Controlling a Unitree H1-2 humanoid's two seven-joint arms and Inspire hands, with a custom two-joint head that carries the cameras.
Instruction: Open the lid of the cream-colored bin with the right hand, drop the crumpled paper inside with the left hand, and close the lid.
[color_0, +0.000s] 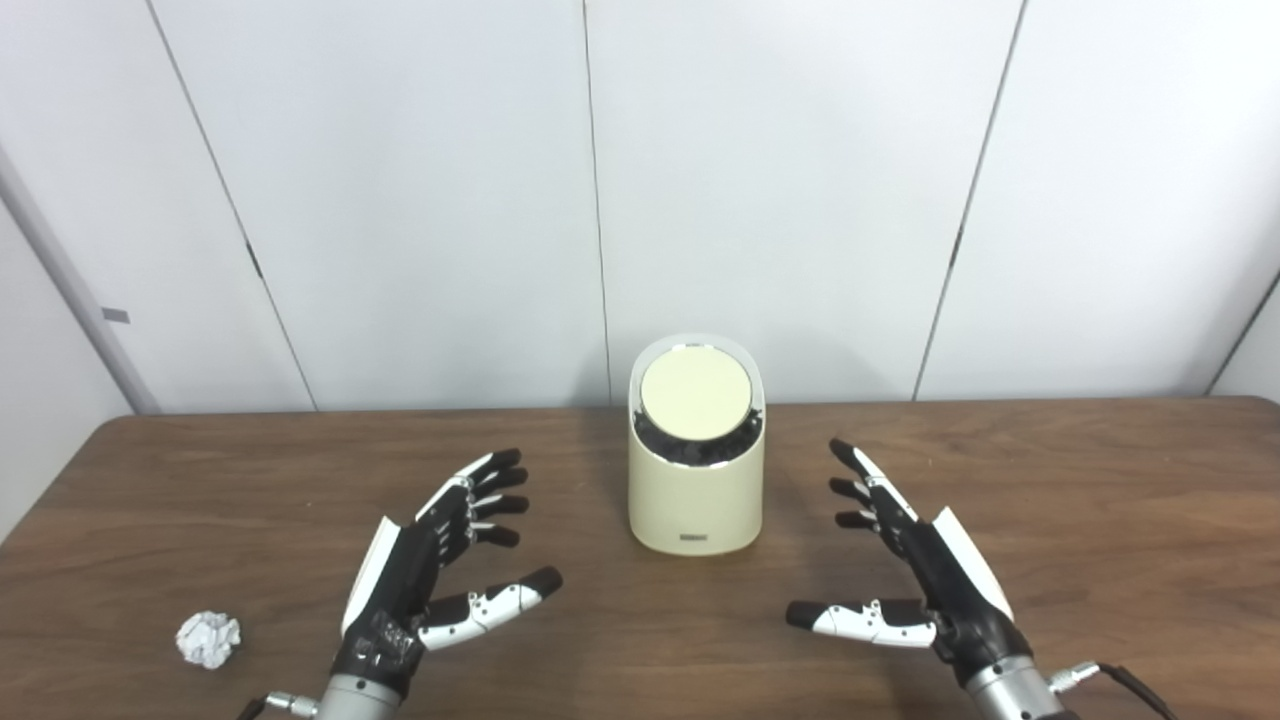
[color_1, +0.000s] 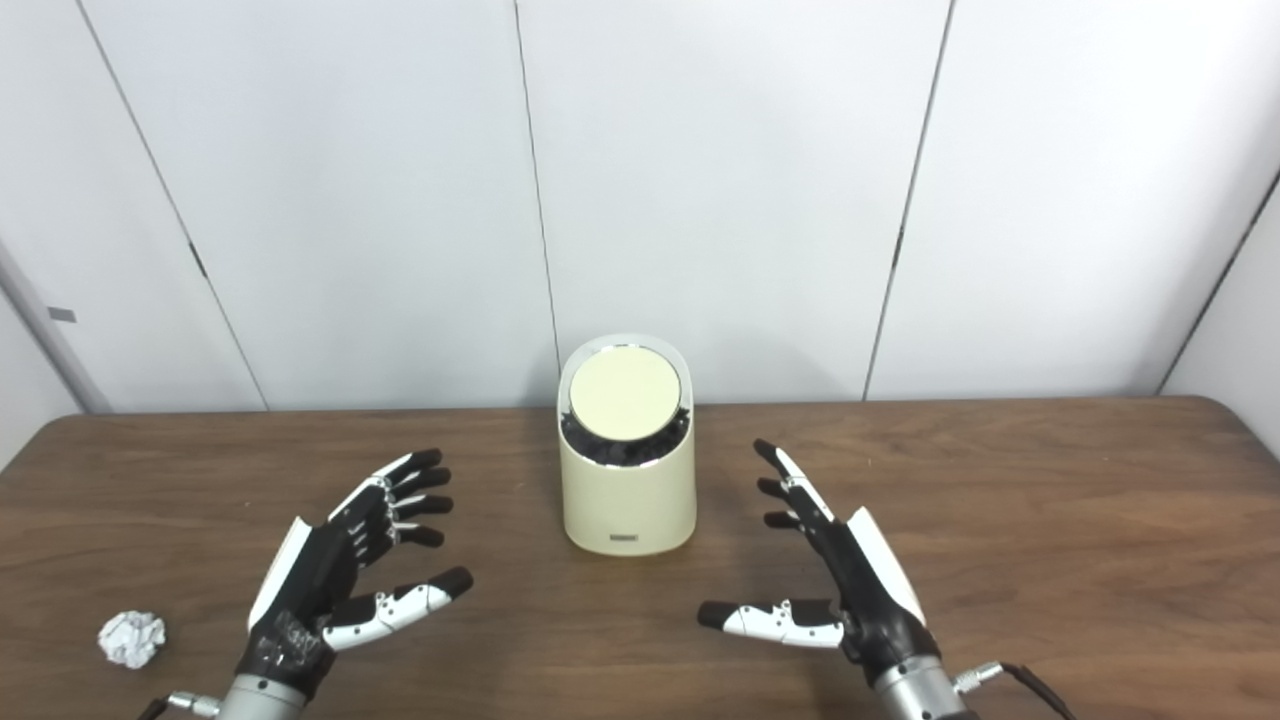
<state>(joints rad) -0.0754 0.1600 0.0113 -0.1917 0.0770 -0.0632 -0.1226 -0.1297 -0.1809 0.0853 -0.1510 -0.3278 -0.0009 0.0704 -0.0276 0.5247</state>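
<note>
Bin (color_0: 695, 490) upright mid-bench (color_0: 1100, 480), lid (color_0: 695, 393) closed. Left hand (color_0: 425, 570) and right hand (color_0: 925, 570) flank it, fingers spread, holding nothing. Crumpled paper (color_0: 208, 638) lies left of left hand.

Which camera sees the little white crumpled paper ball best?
The left eye view. There the white crumpled paper ball lies well inside the picture on the brown wooden table, outside the open left hand. The right eye view shows the same ball, equally whole, but nearer the picture's left edge.
</note>
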